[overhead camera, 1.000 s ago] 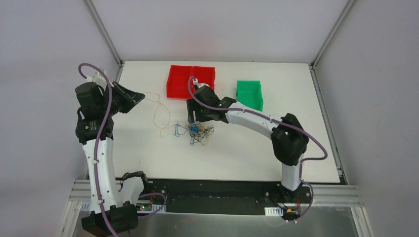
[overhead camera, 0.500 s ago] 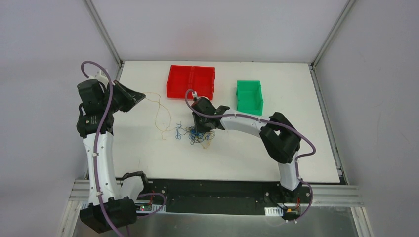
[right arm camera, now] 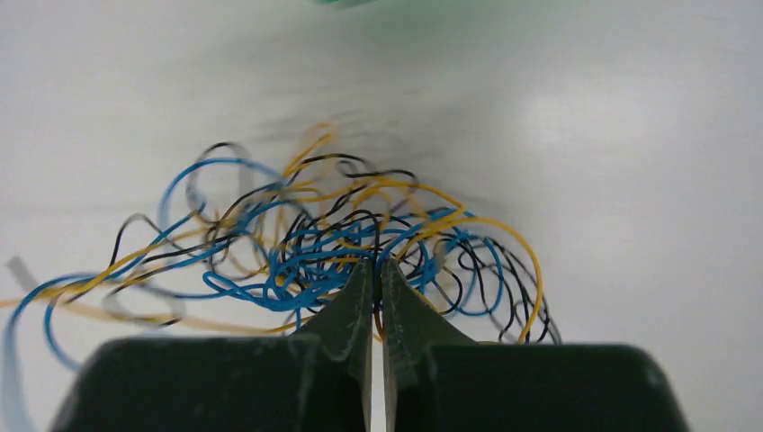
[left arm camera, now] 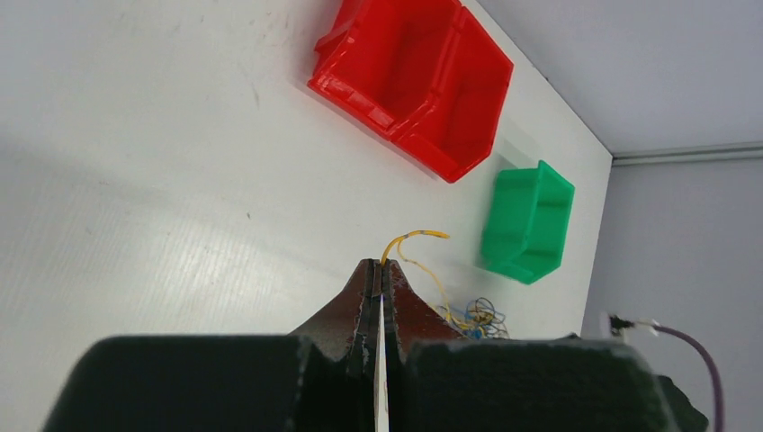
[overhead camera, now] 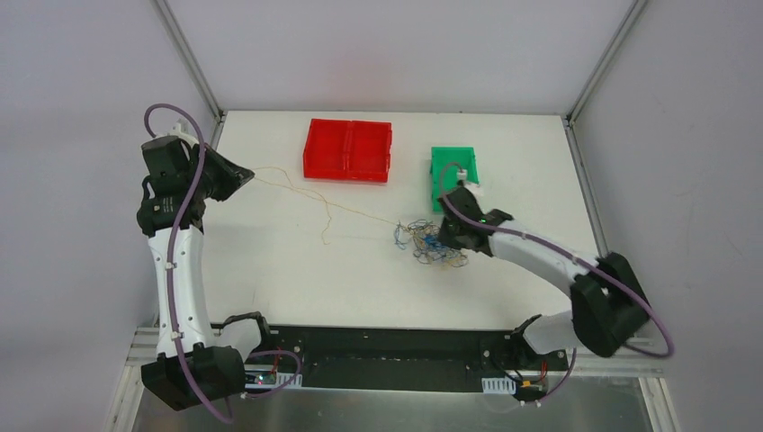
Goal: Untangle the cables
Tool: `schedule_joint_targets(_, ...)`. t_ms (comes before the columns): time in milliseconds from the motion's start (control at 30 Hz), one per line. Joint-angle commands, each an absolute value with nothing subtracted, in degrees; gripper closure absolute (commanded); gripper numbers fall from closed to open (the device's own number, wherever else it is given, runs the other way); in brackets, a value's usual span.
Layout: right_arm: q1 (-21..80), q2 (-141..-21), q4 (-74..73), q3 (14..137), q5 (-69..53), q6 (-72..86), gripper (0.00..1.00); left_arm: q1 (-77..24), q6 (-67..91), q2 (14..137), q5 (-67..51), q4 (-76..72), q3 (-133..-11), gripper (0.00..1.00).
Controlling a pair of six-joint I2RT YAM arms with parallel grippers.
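The cables form a loose tangle (overhead camera: 430, 244) of blue, black and orange-yellow wires on the white table, right of centre. My right gripper (overhead camera: 447, 236) is shut on strands of that tangle (right arm camera: 360, 243) at its right side. One orange-yellow cable (overhead camera: 324, 203) runs nearly taut from the tangle up-left to my left gripper (overhead camera: 243, 175), which is shut on it partway along near the table's left edge. In the left wrist view the yellow cable end (left arm camera: 414, 238) curls out of the closed left gripper tips (left arm camera: 379, 266), with the tangle (left arm camera: 477, 317) beyond.
A red two-compartment bin (overhead camera: 348, 149) stands at the back centre, and a green bin (overhead camera: 454, 173) sits right behind the right gripper. The white table (overhead camera: 270, 279) ends at a black rail in front. Grey walls close the left and right sides.
The right gripper closed on the tangle and dragged it rightward toward the green bin. The orange-yellow cable between the tangle and the left gripper went from slack loops to nearly straight.
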State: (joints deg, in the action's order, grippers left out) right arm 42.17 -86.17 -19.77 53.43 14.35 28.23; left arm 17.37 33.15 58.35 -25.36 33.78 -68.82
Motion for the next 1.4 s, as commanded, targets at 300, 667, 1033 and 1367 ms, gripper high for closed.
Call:
schedule_joint_targets(300, 8.45, -53.93, -40.51, 36.86, 27.53, 45.2, 1.0, 24.31, 36.02, 60.83, -17.91, 36.78, -69.99, 1.0)
schedule_joint_targets(667, 4.2, -48.47, -35.05, 36.42, 12.9, 36.36, 1.0, 23.13, 37.97, 58.18, -29.65, 32.9, -61.55, 1.0)
schedule_joint_targets(1033, 4.75, -45.83, -34.2, 36.94, 4.12, 30.67, 0.98, 10.71, 36.12, 55.38, -29.47, 31.64, -53.73, 1.0)
schedule_joint_targets(1367, 12.76, -48.09, -34.64, 41.66, 2.28, 25.55, 0.09, 3.89, 35.34, 53.98, -27.78, 31.56, -52.13, 1.0)
